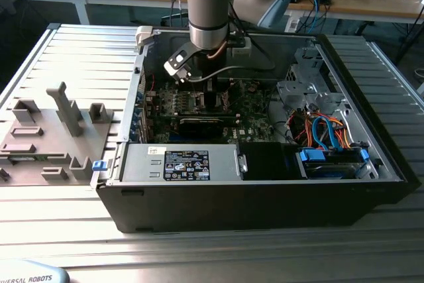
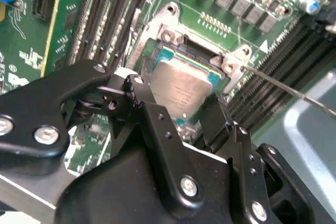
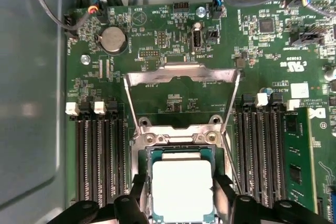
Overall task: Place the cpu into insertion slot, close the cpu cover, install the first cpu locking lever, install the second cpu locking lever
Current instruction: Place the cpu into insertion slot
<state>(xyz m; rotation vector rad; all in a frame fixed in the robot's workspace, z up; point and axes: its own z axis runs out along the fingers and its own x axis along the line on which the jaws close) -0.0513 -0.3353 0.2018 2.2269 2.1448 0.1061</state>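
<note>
Inside the socket [image 3: 176,135], near the middle of the green board, I see the chip [image 3: 182,190] lying flat with its dull silver top facing up. Its edges run square with the socket's metal rim. My claw [image 3: 181,203] is low over the socket and straddles the chip on two opposite sides. I cannot tell whether it is gripping the chip or has let go of it. The second wrist view shows the same: the chip [image 2: 181,90] is down in the socket [image 2: 173,38], with the claw [image 2: 181,108] close around it.

Just beyond the socket, the cover [image 3: 181,73] is swung up on its hinge. Its silver frame stands open and the board shows through its window. A thin metal lever [image 2: 289,88] angles away from one corner of the socket, unlatched.

Long black memory slots [image 3: 100,156] run along both sides of the socket. A round coin battery [image 3: 113,39] sits farther off, past the raised cover.

From the exterior view, the arm [image 1: 212,4] reaches straight down to the socket area inside the open computer case [image 1: 265,210]. The claw [image 1: 209,87] sits low over the board there, and the case rests on the ribbed metal counter [image 1: 199,250].
</note>
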